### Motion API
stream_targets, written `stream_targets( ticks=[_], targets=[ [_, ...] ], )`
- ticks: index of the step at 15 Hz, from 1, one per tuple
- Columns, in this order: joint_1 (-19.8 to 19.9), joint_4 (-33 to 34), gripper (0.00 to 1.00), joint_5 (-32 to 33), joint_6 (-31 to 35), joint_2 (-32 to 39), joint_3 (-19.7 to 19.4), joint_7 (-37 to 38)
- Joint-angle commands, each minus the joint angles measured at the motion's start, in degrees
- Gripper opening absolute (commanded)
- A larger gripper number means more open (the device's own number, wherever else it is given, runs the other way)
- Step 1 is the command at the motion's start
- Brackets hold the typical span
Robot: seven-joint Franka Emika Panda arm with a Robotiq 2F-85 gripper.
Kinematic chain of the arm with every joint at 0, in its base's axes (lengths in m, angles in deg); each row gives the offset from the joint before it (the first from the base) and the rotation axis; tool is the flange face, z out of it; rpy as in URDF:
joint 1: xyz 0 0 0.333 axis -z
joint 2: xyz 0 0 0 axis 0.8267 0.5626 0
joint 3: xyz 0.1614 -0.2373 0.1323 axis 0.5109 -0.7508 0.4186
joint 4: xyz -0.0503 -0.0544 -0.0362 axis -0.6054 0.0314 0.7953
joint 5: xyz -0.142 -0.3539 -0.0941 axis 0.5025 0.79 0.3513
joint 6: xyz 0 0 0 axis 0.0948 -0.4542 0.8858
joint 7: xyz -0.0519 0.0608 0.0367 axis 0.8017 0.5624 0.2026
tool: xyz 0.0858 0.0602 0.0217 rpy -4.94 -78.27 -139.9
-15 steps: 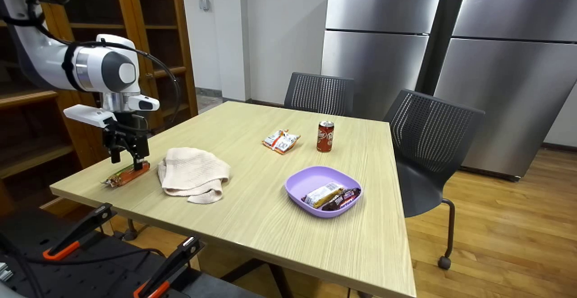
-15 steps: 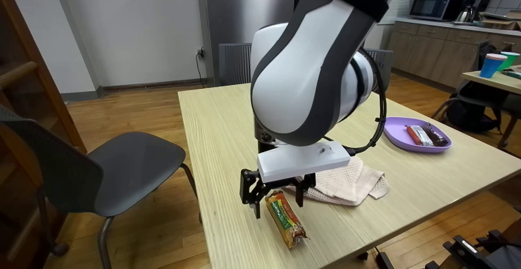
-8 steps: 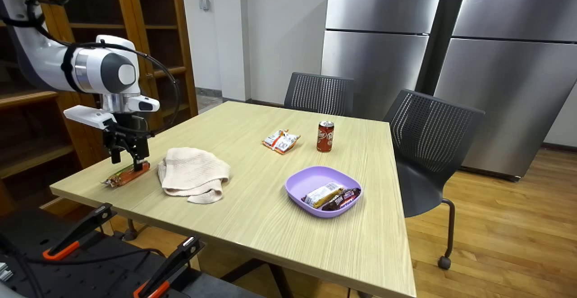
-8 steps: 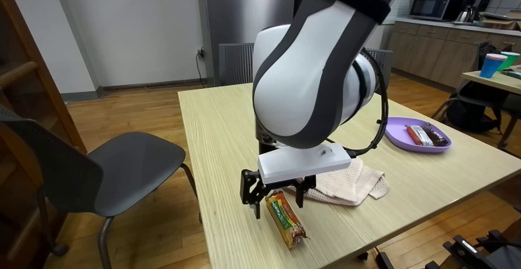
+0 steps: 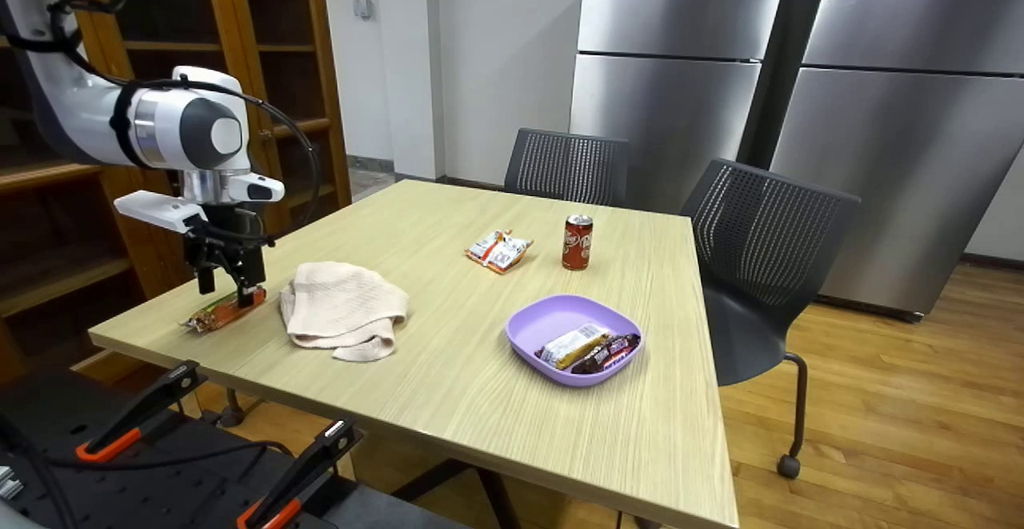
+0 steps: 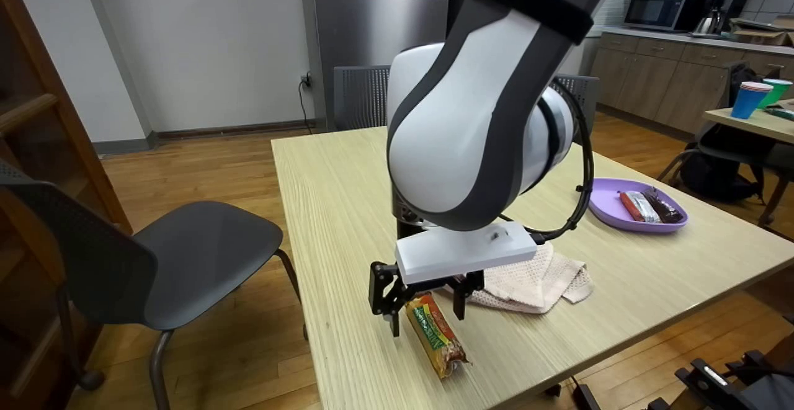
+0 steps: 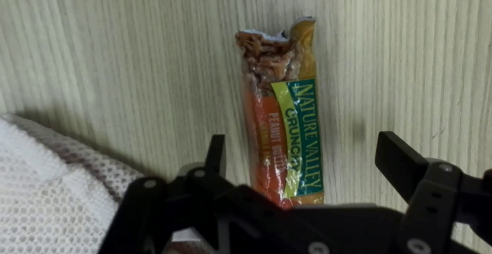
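A granola bar in a green, orange and gold wrapper lies flat near the table corner, in both exterior views [image 5: 214,317] [image 6: 434,335] and in the wrist view [image 7: 286,123]. My gripper [image 7: 300,146] is open and empty, low over the bar. Its fingers stand apart on either side of the bar, with gaps to both sides in the wrist view. The gripper also shows in both exterior views [image 5: 226,293] [image 6: 428,324]. The gripper body hides the bar's near end in the wrist view. A crumpled pale towel [image 5: 344,305] lies beside the bar and gripper.
A purple plate [image 5: 532,321] holds a white-gold bar [image 5: 574,345] and a dark-wrapped bar [image 5: 604,353]. A dark red can [image 5: 577,242] stands upright near a white-orange snack bag [image 5: 498,251]. Chairs [image 5: 572,165] stand around the table. Black clamps [image 5: 296,473] sit at the front edge.
My gripper has lowered slightly toward the bar, with its fingers still apart. The bar, towel, plate, can and snack bag have not moved.
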Motion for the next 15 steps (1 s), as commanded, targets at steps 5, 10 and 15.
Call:
stream_targets(
  ticks=[5,10,15],
  targets=[
    [-1.1,-0.9,0.42,-1.0,1.1,-0.6,-0.8,0.8],
    [-1.0,-1.3,0.16,-1.2,1.5,-1.3,-0.6,0.5],
    [0.0,-3.1,0.16,-1.6,3.0,-4.7,0.2,-0.8]
  ],
)
